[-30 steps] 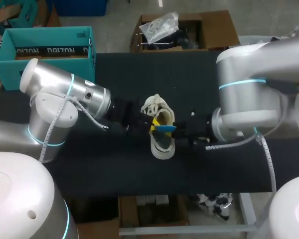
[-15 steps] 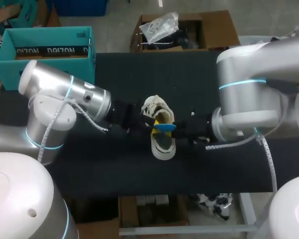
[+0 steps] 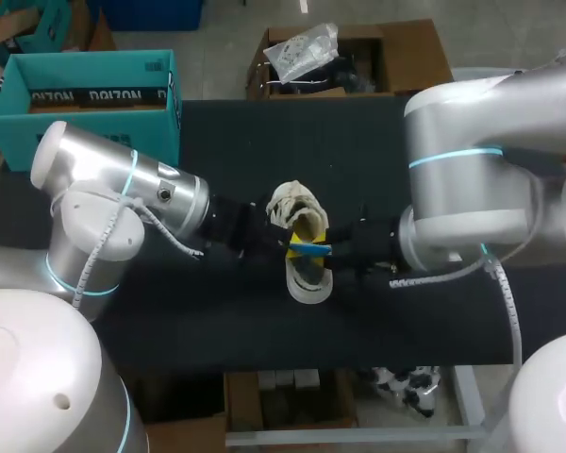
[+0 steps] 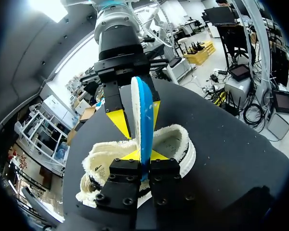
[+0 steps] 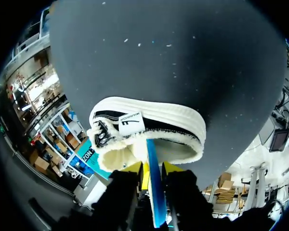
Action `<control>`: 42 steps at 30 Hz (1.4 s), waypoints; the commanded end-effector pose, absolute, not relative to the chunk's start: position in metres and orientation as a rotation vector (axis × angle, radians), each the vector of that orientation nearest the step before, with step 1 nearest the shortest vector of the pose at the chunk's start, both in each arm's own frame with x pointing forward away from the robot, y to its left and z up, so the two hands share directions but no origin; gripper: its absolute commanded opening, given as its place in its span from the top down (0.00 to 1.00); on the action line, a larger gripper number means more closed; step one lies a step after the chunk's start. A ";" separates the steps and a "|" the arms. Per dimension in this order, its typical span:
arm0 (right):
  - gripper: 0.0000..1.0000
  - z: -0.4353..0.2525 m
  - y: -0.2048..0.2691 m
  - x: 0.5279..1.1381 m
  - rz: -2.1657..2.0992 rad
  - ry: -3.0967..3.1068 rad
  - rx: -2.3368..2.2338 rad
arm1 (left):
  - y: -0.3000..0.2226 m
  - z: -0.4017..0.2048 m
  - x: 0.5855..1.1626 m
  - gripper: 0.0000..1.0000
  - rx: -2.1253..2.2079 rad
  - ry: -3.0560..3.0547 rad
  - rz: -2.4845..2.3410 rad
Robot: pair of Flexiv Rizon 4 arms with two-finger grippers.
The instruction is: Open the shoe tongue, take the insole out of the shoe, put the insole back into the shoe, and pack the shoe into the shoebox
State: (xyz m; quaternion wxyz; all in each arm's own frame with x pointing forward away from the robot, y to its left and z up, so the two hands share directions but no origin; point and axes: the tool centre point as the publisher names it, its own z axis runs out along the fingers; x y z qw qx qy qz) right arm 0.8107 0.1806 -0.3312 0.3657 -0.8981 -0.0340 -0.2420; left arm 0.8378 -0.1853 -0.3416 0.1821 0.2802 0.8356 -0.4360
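A white fleece-lined shoe (image 3: pixel 300 266) lies mid-table, its opening up. Above it the blue insole (image 3: pixel 309 247) stands on edge between my two grippers. My left gripper (image 3: pixel 288 241) is shut on one end of the insole (image 4: pixel 143 110), yellow tips (image 4: pixel 154 155) pressed to both faces over the shoe (image 4: pixel 176 144). My right gripper (image 3: pixel 324 251) faces it from the other side. In the right wrist view its fingers (image 5: pixel 137 173) stand slightly off the insole (image 5: pixel 154 197), open, with the shoe (image 5: pixel 149 130) beyond. The teal shoebox (image 3: pixel 85 94) sits at the back left.
The black table top (image 3: pixel 377 151) spreads around the shoe, with its front edge (image 3: pixel 311 366) a short way below. Both arms meet over the middle, the left arm's body (image 3: pixel 123 189) close to the shoebox.
My right gripper's fingers have spread off the insole. My left arm has drawn slightly up and toward the front while still holding the insole. The shoe has stayed put.
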 end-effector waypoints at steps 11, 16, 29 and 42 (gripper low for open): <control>1.00 -0.347 0.190 0.837 -0.559 -0.071 -2.337 | -0.191 -0.355 0.869 1.00 0.672 2.376 -1.246; 1.00 -0.351 0.189 0.842 -0.547 -0.060 -2.341 | -0.193 -0.358 0.875 1.00 0.647 2.391 -1.267; 1.00 -0.346 0.180 0.833 -0.550 -0.024 -2.391 | -0.184 -0.347 0.857 0.70 0.700 2.362 -1.281; 1.00 -0.352 0.178 0.836 -0.525 -0.010 -2.396 | -0.187 -0.345 0.844 1.00 0.756 2.345 -1.271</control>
